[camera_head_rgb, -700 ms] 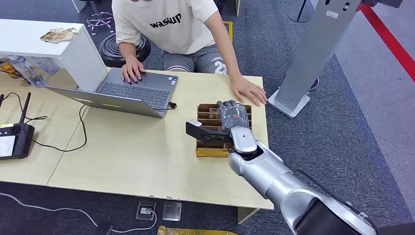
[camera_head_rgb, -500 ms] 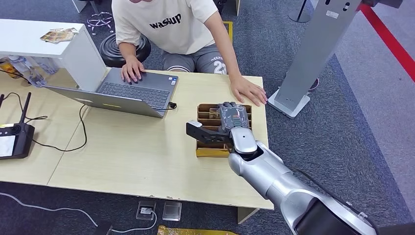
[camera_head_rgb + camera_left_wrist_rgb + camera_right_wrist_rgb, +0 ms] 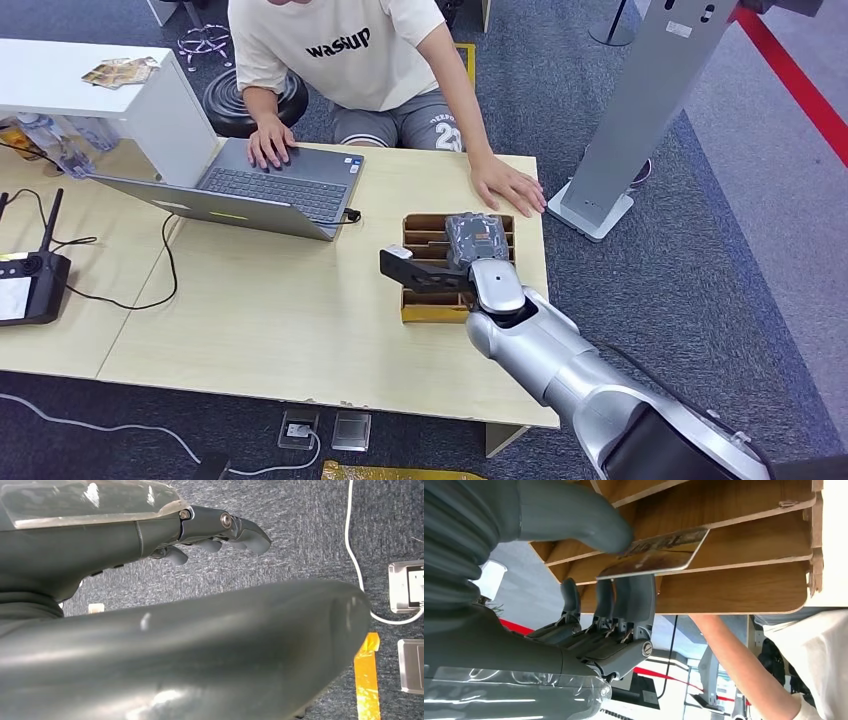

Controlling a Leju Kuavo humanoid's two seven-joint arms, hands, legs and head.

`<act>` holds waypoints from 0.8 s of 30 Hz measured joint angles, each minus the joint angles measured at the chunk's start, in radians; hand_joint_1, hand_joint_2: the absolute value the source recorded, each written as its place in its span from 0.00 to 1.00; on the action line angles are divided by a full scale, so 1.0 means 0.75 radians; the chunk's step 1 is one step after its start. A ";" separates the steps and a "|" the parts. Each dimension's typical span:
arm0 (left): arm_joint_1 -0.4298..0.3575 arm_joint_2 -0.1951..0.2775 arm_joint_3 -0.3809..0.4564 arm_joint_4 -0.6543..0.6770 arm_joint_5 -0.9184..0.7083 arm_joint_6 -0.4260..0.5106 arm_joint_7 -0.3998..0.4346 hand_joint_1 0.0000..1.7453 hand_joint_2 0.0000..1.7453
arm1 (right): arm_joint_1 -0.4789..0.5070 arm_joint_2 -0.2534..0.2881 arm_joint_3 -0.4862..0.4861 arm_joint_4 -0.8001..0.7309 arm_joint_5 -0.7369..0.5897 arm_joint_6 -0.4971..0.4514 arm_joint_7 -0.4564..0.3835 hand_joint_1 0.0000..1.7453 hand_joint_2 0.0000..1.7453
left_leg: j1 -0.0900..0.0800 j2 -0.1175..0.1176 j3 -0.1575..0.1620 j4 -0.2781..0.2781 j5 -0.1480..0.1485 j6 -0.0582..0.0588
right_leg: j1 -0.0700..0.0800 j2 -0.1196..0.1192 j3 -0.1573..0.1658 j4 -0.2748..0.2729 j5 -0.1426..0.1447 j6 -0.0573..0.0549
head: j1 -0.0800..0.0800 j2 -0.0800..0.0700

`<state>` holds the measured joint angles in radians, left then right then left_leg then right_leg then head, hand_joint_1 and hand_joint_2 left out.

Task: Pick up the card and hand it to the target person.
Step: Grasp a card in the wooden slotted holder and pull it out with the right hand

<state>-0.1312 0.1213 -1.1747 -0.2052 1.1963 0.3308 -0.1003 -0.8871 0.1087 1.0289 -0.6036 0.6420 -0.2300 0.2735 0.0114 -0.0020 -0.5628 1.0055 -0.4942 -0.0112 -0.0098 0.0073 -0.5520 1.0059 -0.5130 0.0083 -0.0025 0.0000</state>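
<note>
The card (image 3: 655,555), a thin piece with a printed face, sits at the centre of the right wrist view, pinched between the thick grey thumb and the darker fingers (image 3: 636,600) of the right hand (image 3: 614,580), with its free end lying among the wooden dividers of the slotted holder (image 3: 744,585). In the head view only the card's edge shows, just left of the right hand (image 3: 478,240), which lies over the slotted holder (image 3: 425,305) at centre right of the frame, near the right edge of the table (image 3: 270,320).

The person (image 3: 350,50) sits at the top centre of the frame, on the far side of the table; one of the person's hands (image 3: 512,187) lies flat on the tabletop just above the holder, the other (image 3: 270,140) on the laptop (image 3: 270,190) at upper left. A black remote controller (image 3: 25,285) lies at the left edge.

The left hand (image 3: 220,530) hangs above grey carpet, its fingers held open with nothing between them.
</note>
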 joint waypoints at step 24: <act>0.007 0.001 -0.001 0.000 0.012 -0.018 -0.034 0.00 1.00 | -0.005 0.017 0.000 0.009 -0.006 -0.015 -0.009 0.79 1.00 | 0.000 0.000 0.000 0.000 0.000 0.000 | 0.000 0.000 0.000 0.000 0.000 0.000 | 0.000 0.000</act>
<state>-0.1261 0.1218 -1.1757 -0.2052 1.2057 0.3174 -0.1260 -0.8905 0.1216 1.0292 -0.5965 0.6376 -0.2415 0.2666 0.0114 -0.0020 -0.5628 1.0055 -0.4942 -0.0112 -0.0098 0.0073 -0.5520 1.0060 -0.5130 0.0083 -0.0025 0.0000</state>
